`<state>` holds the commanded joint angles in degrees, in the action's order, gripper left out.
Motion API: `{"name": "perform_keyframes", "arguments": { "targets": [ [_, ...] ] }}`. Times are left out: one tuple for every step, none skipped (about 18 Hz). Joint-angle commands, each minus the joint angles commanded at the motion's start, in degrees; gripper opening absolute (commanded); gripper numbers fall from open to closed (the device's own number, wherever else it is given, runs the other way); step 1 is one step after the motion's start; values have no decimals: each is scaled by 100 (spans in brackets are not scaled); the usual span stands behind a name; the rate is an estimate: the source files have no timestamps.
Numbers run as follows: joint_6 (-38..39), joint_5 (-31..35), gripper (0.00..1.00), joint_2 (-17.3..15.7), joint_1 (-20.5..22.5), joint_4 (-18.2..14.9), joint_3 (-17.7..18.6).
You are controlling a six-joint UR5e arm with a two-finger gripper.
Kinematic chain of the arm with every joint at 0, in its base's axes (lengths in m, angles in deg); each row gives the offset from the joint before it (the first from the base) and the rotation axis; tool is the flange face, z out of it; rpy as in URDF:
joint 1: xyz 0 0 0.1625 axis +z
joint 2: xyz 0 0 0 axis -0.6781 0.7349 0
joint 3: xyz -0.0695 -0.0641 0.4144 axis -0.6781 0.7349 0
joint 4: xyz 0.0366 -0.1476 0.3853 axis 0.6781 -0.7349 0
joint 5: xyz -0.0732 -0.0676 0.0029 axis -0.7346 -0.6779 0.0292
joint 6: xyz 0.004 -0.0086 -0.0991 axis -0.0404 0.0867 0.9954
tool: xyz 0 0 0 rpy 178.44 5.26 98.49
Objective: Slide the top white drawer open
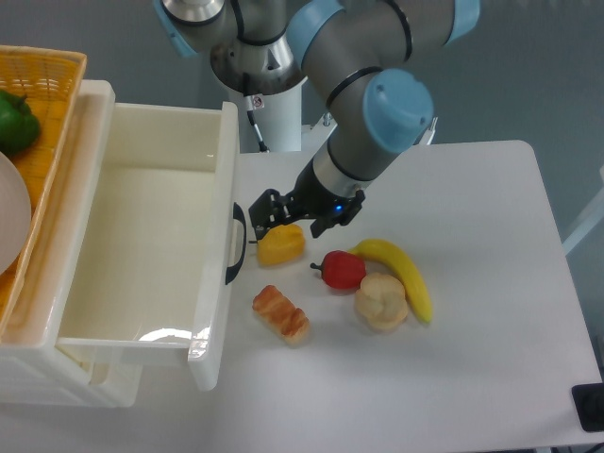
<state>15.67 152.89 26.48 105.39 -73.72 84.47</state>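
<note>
The top white drawer (142, 236) stands pulled far out of the cabinet, its empty inside showing. Its panelled front (223, 170) faces the table and carries the curved black handle (233, 243). My gripper (261, 214) hangs just right of the handle, a small gap away from it, above a yellow fruit (280, 245). Its jaws look open and hold nothing. The lower drawer (90, 382) shows only as a white edge under the top one.
A red fruit (343, 270), a banana (404, 272), a bread roll (381, 300) and a pastry (280, 314) lie right of the drawer front. An orange basket (47, 80) with a green pepper (14, 123) and a white plate (8, 222) sits on the cabinet.
</note>
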Motion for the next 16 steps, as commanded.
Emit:
{"name": "perform_keyframes", "arguments": {
  "targets": [
    [-114,9,100,-35,61,88,0],
    [-237,113,100,-87,140,150,0],
    [-403,332,100,-123,176,220,0],
    [-588,612,100,-141,176,291,0],
    [-781,929,100,-149,167,326,9],
    [-957,1141,100,-150,167,335,9],
    [-1133,1230,100,-150,167,361,9],
    [-1300,1300,100,-132,167,440,17],
    [-1458,1405,100,-115,176,502,26],
    [-1616,1528,100,-97,185,555,26],
    [-1766,1660,100,-97,185,633,35],
    [-1976,1809,100,-88,185,730,35],
    [-2274,1967,100,-71,185,818,26],
    [-2686,2125,100,-44,185,932,26],
    [-3082,2258,100,26,185,1011,35],
    [-3373,2381,100,70,185,1073,26]
  ]
}}
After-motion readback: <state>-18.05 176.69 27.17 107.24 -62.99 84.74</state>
